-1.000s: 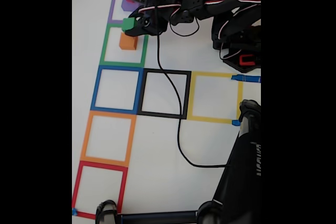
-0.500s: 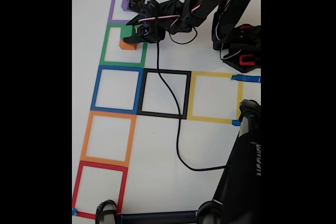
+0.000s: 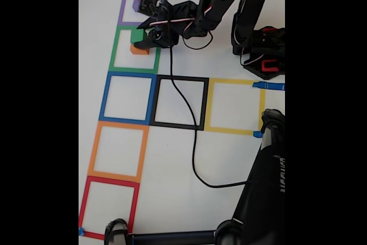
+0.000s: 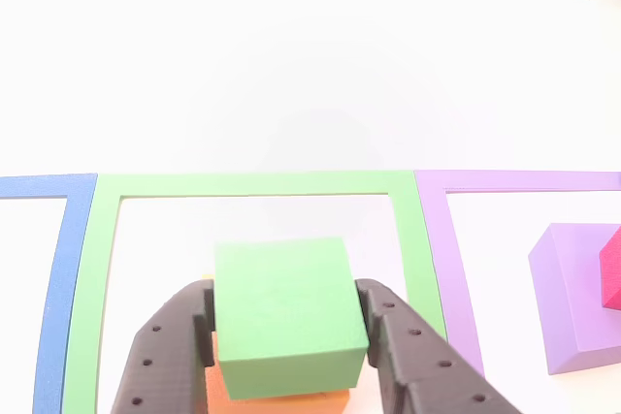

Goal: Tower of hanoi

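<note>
Now the gripper (image 4: pixel 286 336) clamps the green cube (image 4: pixel 286 312) squarely between its fingers, sitting right atop the orange cube (image 4: pixel 281 402) inside the green tape square (image 4: pixel 252 184).

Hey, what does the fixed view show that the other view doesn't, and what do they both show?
The fixed view alone takes in the arm's base, the black cable, and the black square, yellow square, orange square and red square. The other view alone shows the end effector fingers flanking the green cube. Both show the green cube on the orange cube inside the green square, and the purple cube beside it.
</note>
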### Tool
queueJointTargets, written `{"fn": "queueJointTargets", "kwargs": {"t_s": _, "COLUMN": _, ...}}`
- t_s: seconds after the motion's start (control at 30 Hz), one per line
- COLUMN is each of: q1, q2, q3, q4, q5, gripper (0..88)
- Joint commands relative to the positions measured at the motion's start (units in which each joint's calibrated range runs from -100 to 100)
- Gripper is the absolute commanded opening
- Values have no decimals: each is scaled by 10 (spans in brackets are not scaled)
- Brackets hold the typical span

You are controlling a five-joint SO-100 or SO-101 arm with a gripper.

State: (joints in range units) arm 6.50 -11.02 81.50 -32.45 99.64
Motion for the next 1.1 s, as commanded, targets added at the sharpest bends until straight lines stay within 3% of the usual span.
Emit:
{"fn": "queueJointTargets", "kwargs": {"t_s": 0.0, "q1": -5, "q2": 4, "q3": -20, "q4": -20, "q5": 4, "gripper": 62}}
{"fn": "queueJointTargets", "kwargs": {"t_s": 0.33, "q1": 0, "q2": 12, "q3": -20, "q4": -27, "q5": 4, "gripper": 223}}
{"fn": "queueJointTargets", "kwargs": {"t_s": 0.67, "q1": 9, "q2": -23, "q3": -25, "q4": -25, "q5": 4, "gripper": 226}}
{"fn": "queueJointTargets", "kwargs": {"t_s": 0.77, "q1": 16, "q2": -91, "q3": -47, "q4": 70, "q5": 4, "gripper": 178}}
{"fn": "queueJointTargets", "kwargs": {"t_s": 0.93, "q1": 41, "q2": -244, "q3": -108, "q4": 337, "q5": 4, "gripper": 37}}
{"fn": "queueJointTargets", "kwargs": {"t_s": 1.07, "q1": 77, "q2": -329, "q3": -158, "q4": 523, "q5": 4, "gripper": 5}}
